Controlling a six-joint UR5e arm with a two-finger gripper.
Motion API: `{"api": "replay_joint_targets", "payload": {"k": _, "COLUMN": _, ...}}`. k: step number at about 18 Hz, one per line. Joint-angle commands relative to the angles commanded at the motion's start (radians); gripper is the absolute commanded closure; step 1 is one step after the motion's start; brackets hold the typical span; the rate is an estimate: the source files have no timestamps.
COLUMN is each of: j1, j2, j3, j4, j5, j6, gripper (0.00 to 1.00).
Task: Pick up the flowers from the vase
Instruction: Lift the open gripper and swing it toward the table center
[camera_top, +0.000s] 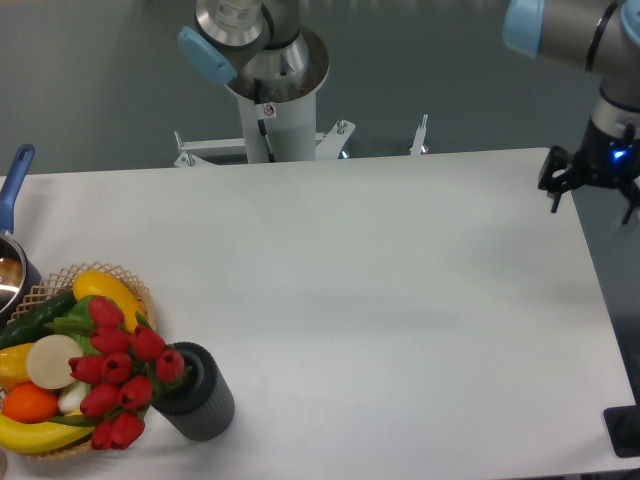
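The flowers (118, 378), a bunch of red tulip buds with green leaves, sit in the mouth of the vase (200, 398) at the front left of the table. The vase is a short dark grey ribbed cylinder that leans left, so the buds hang over the wicker basket. My gripper (592, 192) is far away at the table's back right edge, above the rim. Its black fingers (553, 183) stand apart, open and empty.
A woven wicker basket (140, 292) at the front left holds yellow, green, orange and white produce, right beside the vase. A blue-handled metal pot (14, 182) stands at the left edge. The arm's base column (275, 110) rises behind the table's back edge.
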Motion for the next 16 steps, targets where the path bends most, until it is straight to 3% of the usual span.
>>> {"api": "replay_joint_targets", "payload": {"k": 5, "j1": -0.046, "j2": 0.046, "j3": -0.046, "j4": 0.0, "j5": -0.006, "j6": -0.06, "gripper": 0.0}}
{"api": "replay_joint_targets", "payload": {"k": 7, "j1": -0.06, "j2": 0.054, "j3": -0.096, "j4": 0.005, "j5": -0.069, "j6": -0.072, "gripper": 0.0}}
{"api": "replay_joint_targets", "payload": {"k": 8, "j1": -0.063, "j2": 0.074, "j3": -0.129, "j4": 0.029, "j5": -0.075, "j6": -0.078, "gripper": 0.0}}
{"api": "replay_joint_targets", "payload": {"k": 12, "j1": -0.095, "j2": 0.132, "j3": -0.276, "j4": 0.272, "j5": -0.176, "j6": -0.11, "gripper": 0.0}}
{"api": "replay_joint_targets", "payload": {"k": 13, "j1": -0.097, "j2": 0.14, "j3": -0.301, "j4": 0.303, "j5": -0.219, "j6": -0.121, "gripper": 0.0}}
{"api": "replay_joint_targets", "payload": {"k": 16, "j1": -0.121, "j2": 0.164, "j3": -0.313, "j4": 0.307, "j5": -0.326, "j6": -0.187, "gripper": 0.0}}
